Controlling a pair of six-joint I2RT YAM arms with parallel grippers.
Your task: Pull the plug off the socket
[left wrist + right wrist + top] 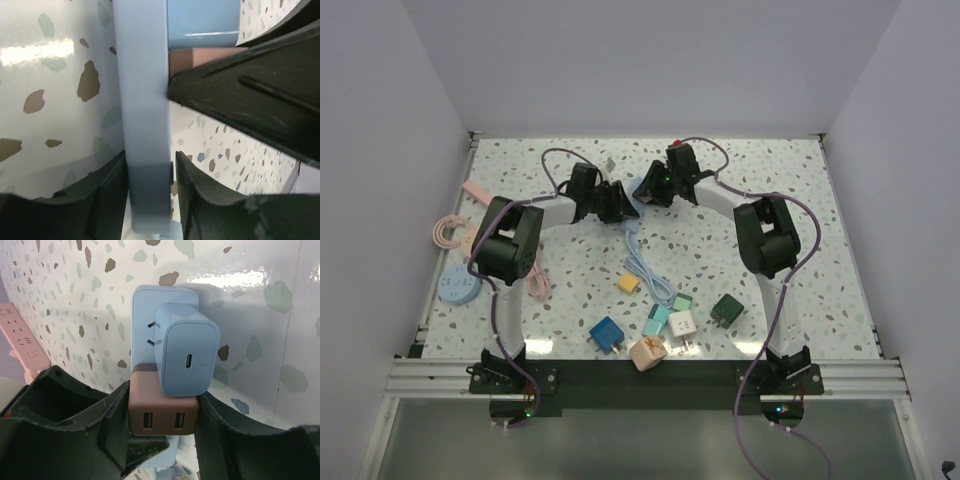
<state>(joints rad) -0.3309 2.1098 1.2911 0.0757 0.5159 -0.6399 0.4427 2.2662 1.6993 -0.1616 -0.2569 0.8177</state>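
A light blue power strip (639, 185) lies at the back middle of the table, between both grippers. My left gripper (612, 203) is open around the strip, seen edge-on in the left wrist view (142, 115) with a finger (102, 200) on each side. A brown plug with two USB ports (162, 415) sits in the strip. My right gripper (161, 396) is shut on the brown plug, one finger (87, 410) on each side. A blue USB-C plug (186, 357) sits just above it, the strip's socket slots showing beside it. The brown plug also shows in the left wrist view (197, 57).
A pink power strip (478, 189) and pink cable (448, 232) lie at the left, with a round blue object (458, 288) nearer. The strip's light blue cable (645, 270) runs toward several loose adapters (660, 320) near the front edge.
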